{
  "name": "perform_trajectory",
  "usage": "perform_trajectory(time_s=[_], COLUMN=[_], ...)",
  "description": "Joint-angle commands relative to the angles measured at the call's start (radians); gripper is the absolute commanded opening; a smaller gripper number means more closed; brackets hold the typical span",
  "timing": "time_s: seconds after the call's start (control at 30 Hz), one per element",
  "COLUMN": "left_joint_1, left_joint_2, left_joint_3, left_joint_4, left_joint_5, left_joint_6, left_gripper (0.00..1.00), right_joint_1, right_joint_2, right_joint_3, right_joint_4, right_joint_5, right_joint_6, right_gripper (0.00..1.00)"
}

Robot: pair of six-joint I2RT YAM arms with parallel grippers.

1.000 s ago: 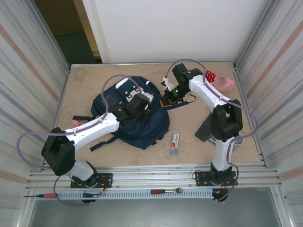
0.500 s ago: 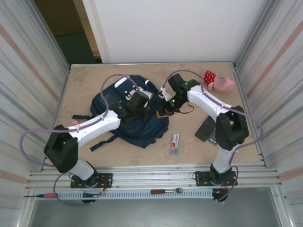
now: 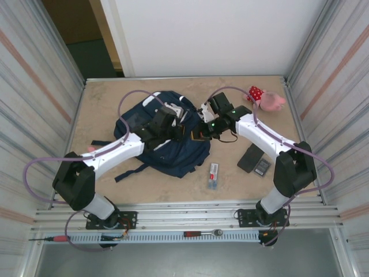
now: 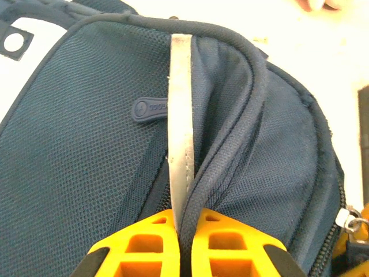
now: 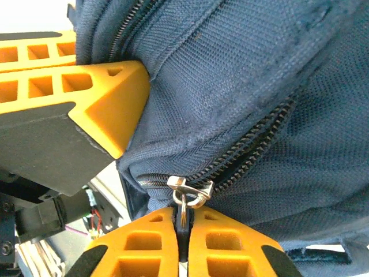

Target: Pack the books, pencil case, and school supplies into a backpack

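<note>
Backpack [image 3: 173, 151] lies slumped on the tabletop [image 3: 104, 104], left of centre, both arms reaching onto its top edge. On a ridge of its piping, beside a pale reflective stripe [image 4: 180, 115], the left fingers [image 4: 144, 245] are pressed together. The right fingers [image 5: 144, 245] are pinched on the metal zipper pull [image 5: 187, 193], zip teeth parted beside it. Just right of the bag lies the white pack [image 3: 213, 173]; farther right, what looks like the black pencil case [image 3: 251, 157] and the grey calculator [image 3: 263, 167] lie touching. The pink plush [image 3: 266, 99] sits near the far right corner.
</note>
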Motion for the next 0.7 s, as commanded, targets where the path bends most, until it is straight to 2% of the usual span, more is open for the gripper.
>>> perform_trajectory(time_s=[0.0,0.1,0.17,0.3,0.4,0.5,0.67], left_joint_1=[0.063,0.124,0.156,0.179,0.183,0.196,0.199], left_joint_2=[-0.033,-0.062,-0.079,-0.110,-0.116,-0.105,-0.100], left_joint_3=[-0.024,-0.071,-0.100,-0.129,-0.105,-0.073,-0.080], left_joint_4=[0.197,0.207,0.217,0.179,0.096,0.071,0.126], left_joint_5=[0.118,0.297,0.402,0.562,0.614,0.576,0.505], left_joint_6=[0.088,0.177,0.266,0.537,0.670,0.612,0.463], left_gripper=[0.00,0.00,0.00,0.00,0.00,0.00,0.00], right_joint_1=[-0.013,-0.078,-0.119,-0.152,-0.144,-0.100,-0.004], right_joint_2=[-0.072,-0.134,-0.168,-0.198,-0.191,-0.192,-0.210], right_joint_3=[-0.027,-0.075,-0.114,-0.179,-0.216,-0.194,-0.140], right_joint_4=[-0.045,0.019,0.083,0.188,0.273,0.238,0.089], right_joint_5=[-0.091,-0.121,-0.159,-0.192,-0.204,-0.145,0.097], right_joint_6=[0.023,0.056,0.107,0.225,0.312,0.292,0.138], right_gripper=[0.20,0.50,0.61,0.63,0.63,0.62,0.58])
